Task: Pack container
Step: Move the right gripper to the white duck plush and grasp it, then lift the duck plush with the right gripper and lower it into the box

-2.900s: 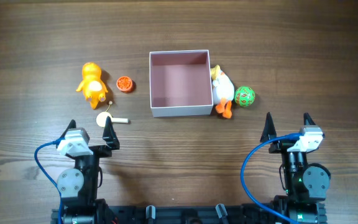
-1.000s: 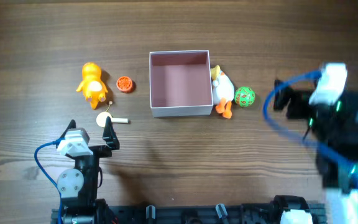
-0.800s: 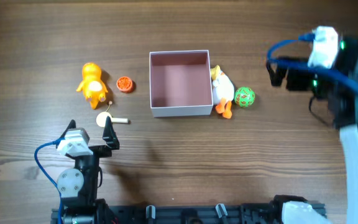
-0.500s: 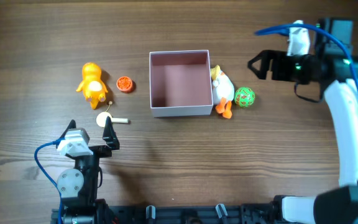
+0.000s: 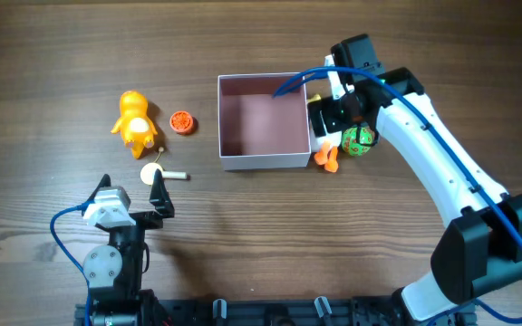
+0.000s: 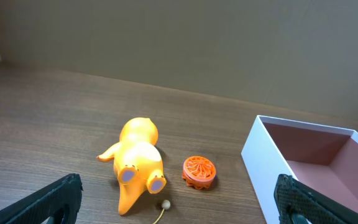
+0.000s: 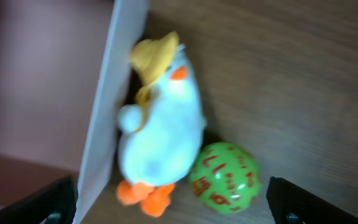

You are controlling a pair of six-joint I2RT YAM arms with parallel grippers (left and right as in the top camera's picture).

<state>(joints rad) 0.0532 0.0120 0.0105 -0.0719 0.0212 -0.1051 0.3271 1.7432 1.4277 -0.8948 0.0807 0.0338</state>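
The container [image 5: 261,118] is a square white-walled box with a pinkish-brown inside, at mid-table and holding nothing. My right gripper [image 5: 332,116] hangs open over a white duck [image 5: 325,159] that leans against the container's right wall, so only its orange feet and parts of its white body and yellow hat show from overhead. The right wrist view shows the duck [image 7: 160,130] against the white wall [image 7: 114,99], with a green ball [image 7: 224,177] beside it. Both lie between the spread fingers of the right gripper [image 7: 173,200]. My left gripper [image 5: 131,186] rests open near the front left.
An orange duck toy [image 5: 134,119] and a small orange disc [image 5: 181,121] lie left of the container; the left wrist view shows the toy [image 6: 138,162] and the disc [image 6: 199,172]. A cream disc with a short stick [image 5: 155,172] lies ahead of the left gripper [image 6: 179,200]. The green ball [image 5: 359,140] sits right of the duck.
My right arm has swung from the table's right side leftward and now hangs over the white duck at the container's right wall. The left arm and all toys have stayed put.
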